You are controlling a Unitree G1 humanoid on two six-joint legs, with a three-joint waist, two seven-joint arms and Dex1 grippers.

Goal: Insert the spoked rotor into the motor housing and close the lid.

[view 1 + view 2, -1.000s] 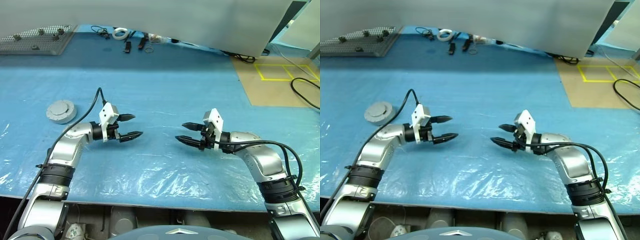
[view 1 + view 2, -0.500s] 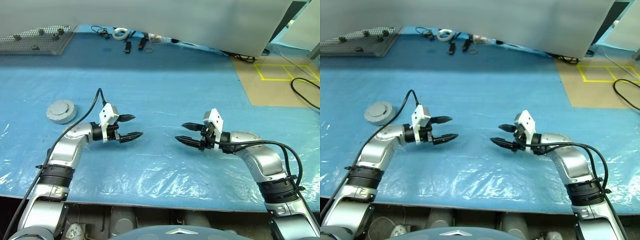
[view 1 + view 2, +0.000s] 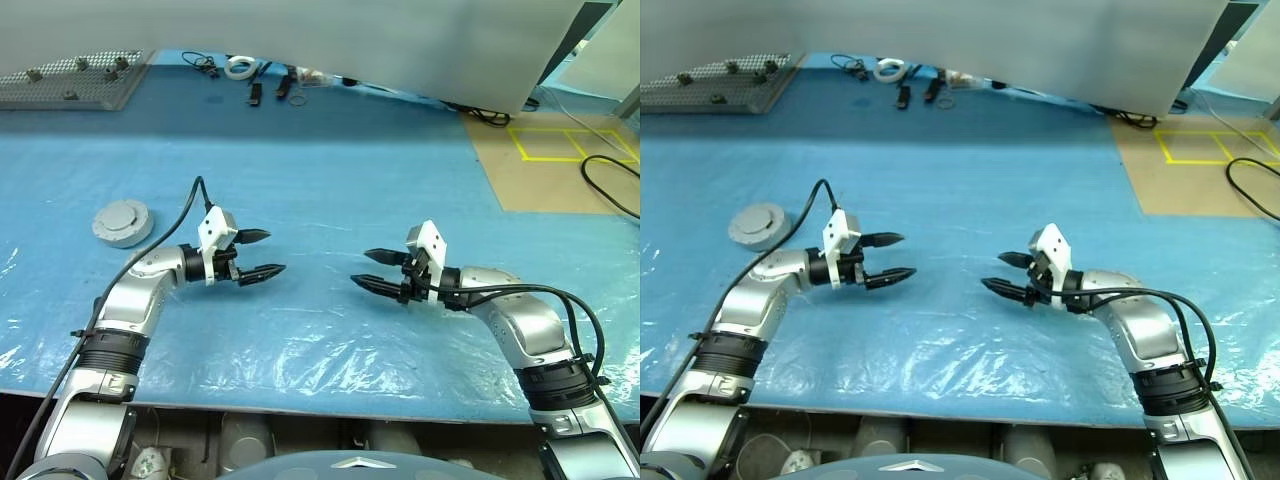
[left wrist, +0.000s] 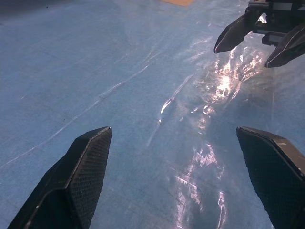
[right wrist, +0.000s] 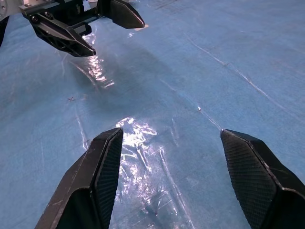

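A round light-grey motor housing with its lid (image 3: pixel 122 222) on, plain face with a raised centre upward, lies on the blue table cover at the left. It looks thick; what is inside it is hidden. The spoked rotor is out of view. My left gripper (image 3: pixel 275 252) hovers open and empty to the right of the lid, pointing toward the middle. My right gripper (image 3: pixel 360 266) faces it, open and empty, with a gap between the two. In the left wrist view its own fingers (image 4: pixel 86 167) stand wide apart over bare cover, with the right gripper (image 4: pixel 257 40) ahead.
At the back of the table lie a grey perforated board (image 3: pixel 70 80), a white tape roll (image 3: pixel 238 67) and small dark tools (image 3: pixel 270 88). A brown floor patch with yellow tape (image 3: pixel 560 150) and black cables (image 3: pixel 610 190) are at the right. Crinkled clear plastic (image 3: pixel 320 340) covers the near part.
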